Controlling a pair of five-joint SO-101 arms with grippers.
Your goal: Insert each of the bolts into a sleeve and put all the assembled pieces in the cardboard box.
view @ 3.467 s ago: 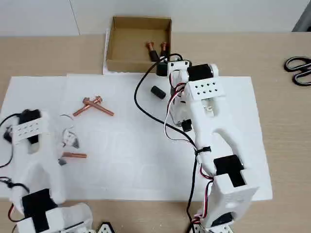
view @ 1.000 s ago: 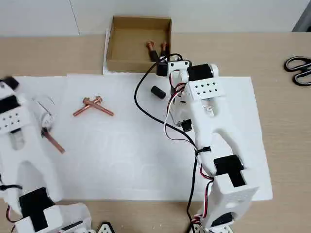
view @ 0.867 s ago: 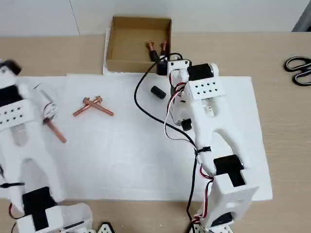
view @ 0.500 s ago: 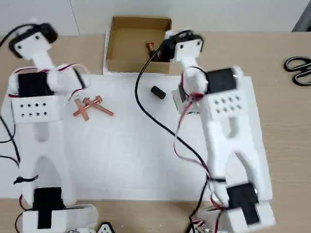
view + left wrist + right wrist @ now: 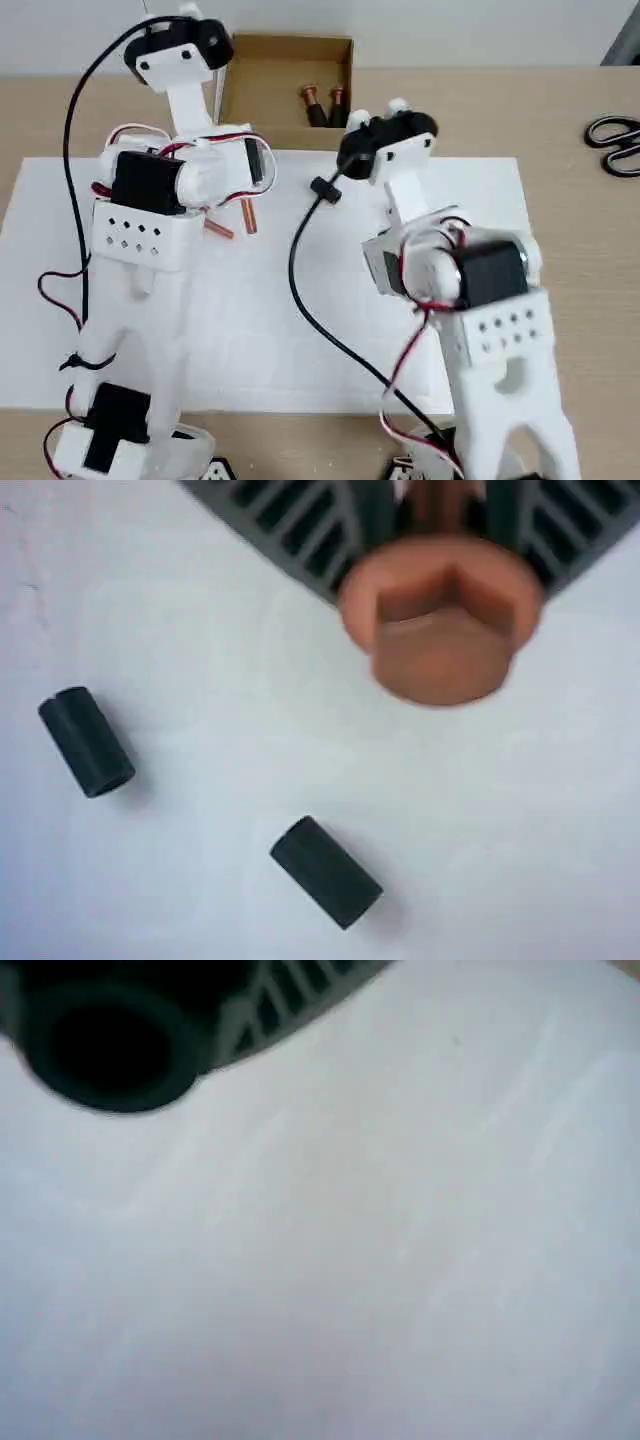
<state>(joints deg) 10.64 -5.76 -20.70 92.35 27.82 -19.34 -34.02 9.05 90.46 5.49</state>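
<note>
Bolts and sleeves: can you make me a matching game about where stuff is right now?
Things
1 scissors
2 assembled pieces
3 copper bolt
4 black sleeve

Places
A held in left gripper
B inside cardboard box
C held in right gripper
D on bare table

Pairs: 1-D, 2-B, 3-A, 4-C

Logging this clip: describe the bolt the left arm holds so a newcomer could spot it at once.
Start at the white sheet on the table and take the arm over its left side. The copper bolt is pinched in that arm's end effector. Unlike the bolt lying flat beside it and the two sleeved ones in the cardboard box, it is gripped and bare.
</note>
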